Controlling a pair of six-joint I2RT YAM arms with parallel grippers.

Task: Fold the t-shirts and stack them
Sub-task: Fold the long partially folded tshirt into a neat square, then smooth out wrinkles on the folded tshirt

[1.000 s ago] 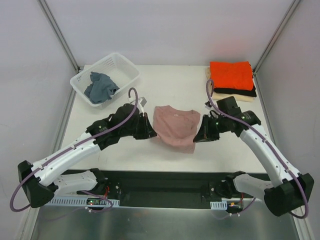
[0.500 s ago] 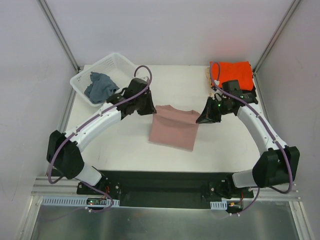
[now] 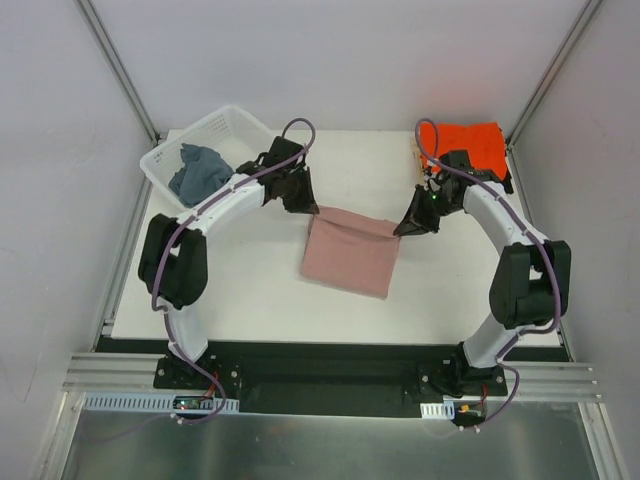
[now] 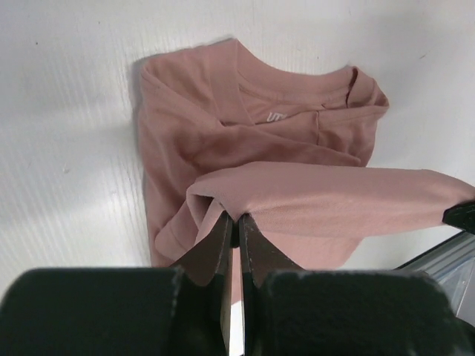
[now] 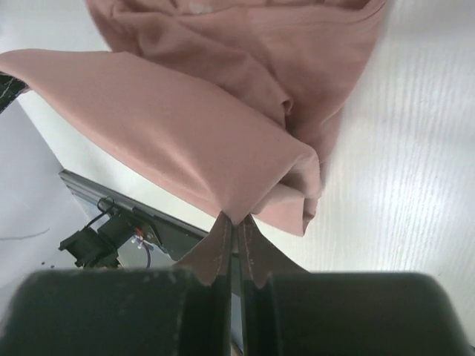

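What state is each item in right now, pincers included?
pink t-shirt, partly folded, one edge lifted and stretched between both pincers
left pincer, shut on the pink t-shirt
right pincer, shut on the pink t-shirt
orange t-shirt, folded, lying at far right
basket, upright
grey-blue cloth, crumpled inside the basket

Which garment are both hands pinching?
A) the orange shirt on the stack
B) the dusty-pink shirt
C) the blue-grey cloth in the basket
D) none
B: the left hand and the right hand are each shut on a raised fold of the dusty-pink shirt, as both wrist views show.
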